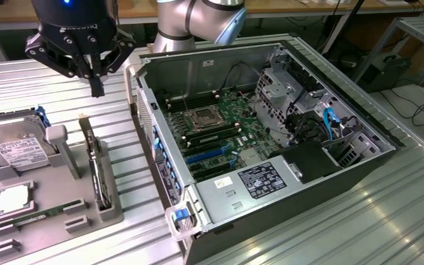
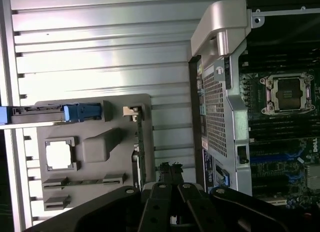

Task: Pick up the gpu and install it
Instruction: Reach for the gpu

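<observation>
The gpu (image 1: 92,159) stands on its long edge in a slot of the grey holder (image 1: 75,185). The holder lies near the worktop (image 1: 388,221) edge on the exterior view's left, just beside the open computer case (image 1: 197,66). Upright like that, the card's top edge is probably left free for a pinch from above. The gripper (image 1: 96,90) hangs above the holder's far end, clear of the card, jaws closed on nothing. The exterior view gives that height gap and the hard drive (image 1: 17,146) parked alongside. The wrist view, looking down, gives the line-up instead, with the fingertips just to the case side of the card's thin green edge and its silver bracket (image 2: 132,112).
</observation>
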Robot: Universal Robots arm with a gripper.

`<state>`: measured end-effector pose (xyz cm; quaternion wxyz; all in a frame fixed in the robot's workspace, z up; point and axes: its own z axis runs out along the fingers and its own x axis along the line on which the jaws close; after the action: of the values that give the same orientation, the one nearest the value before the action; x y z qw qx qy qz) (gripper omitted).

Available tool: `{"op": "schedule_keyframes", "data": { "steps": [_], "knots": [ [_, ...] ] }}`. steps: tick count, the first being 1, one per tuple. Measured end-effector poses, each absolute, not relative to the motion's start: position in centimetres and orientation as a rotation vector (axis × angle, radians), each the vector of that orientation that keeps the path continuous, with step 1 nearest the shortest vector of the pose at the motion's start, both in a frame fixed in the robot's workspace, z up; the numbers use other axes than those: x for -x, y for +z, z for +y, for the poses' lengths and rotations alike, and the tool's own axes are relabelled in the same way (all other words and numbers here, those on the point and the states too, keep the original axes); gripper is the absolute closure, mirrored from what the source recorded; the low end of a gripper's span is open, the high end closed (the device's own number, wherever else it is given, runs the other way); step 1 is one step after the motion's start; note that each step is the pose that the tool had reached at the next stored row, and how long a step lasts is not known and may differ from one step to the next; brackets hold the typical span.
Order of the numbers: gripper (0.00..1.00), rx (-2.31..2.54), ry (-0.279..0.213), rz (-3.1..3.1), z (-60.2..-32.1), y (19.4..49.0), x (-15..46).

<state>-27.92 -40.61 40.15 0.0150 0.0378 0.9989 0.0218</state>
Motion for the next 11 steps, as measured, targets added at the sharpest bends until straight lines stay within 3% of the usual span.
{"op": "schedule_keyframes", "data": {
  "steps": [11],
  "knots": [
    [0.89, -0.117, 0.068, 3.107, -41.0, 40.1, 29.8]
  ]
}}
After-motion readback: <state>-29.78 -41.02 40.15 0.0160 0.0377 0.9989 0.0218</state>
